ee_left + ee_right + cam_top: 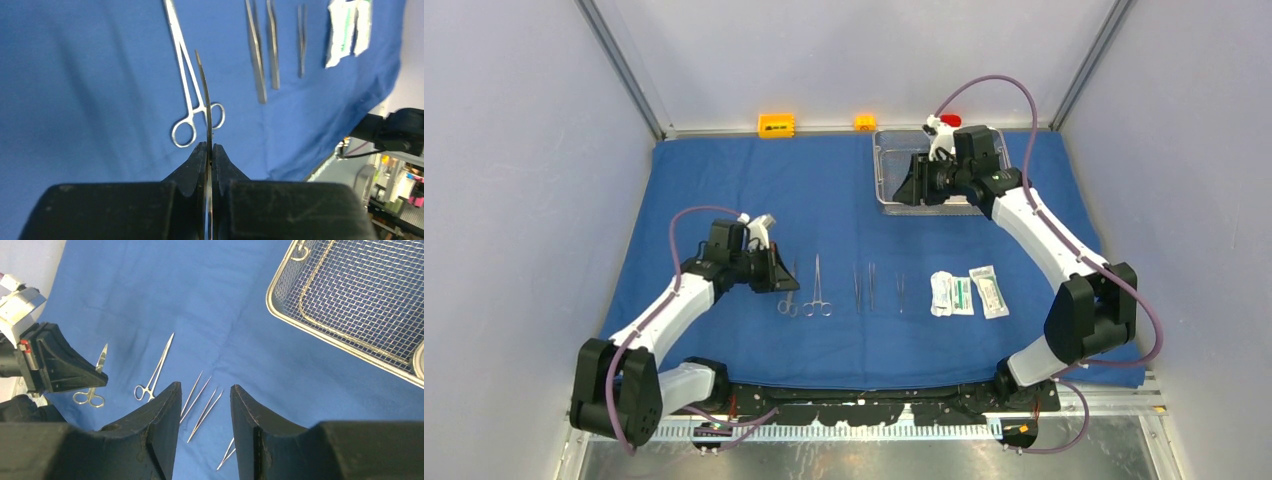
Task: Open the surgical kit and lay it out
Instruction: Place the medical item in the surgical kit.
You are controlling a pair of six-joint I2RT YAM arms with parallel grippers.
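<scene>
The blue cloth [724, 180] lies spread flat over the table. The steel mesh tray [889, 165] stands at the back right and also shows in the right wrist view [350, 290]. My left gripper [786, 275] is shut on thin steel scissors [202, 85], whose blade tip sticks out past the fingertips [197, 160]. Ring-handled forceps [817, 290], three thin tweezers [871, 285] and white-green packets [951, 293] lie in a row on the cloth. My right gripper [902, 188] is open and empty at the tray's near-left corner. The smaller pan is hidden under the right arm.
An orange block [776, 125] and a yellow block [865, 122] sit at the cloth's back edge. A red block [950, 120] shows behind the right arm. Grey walls close in on the left, right and back.
</scene>
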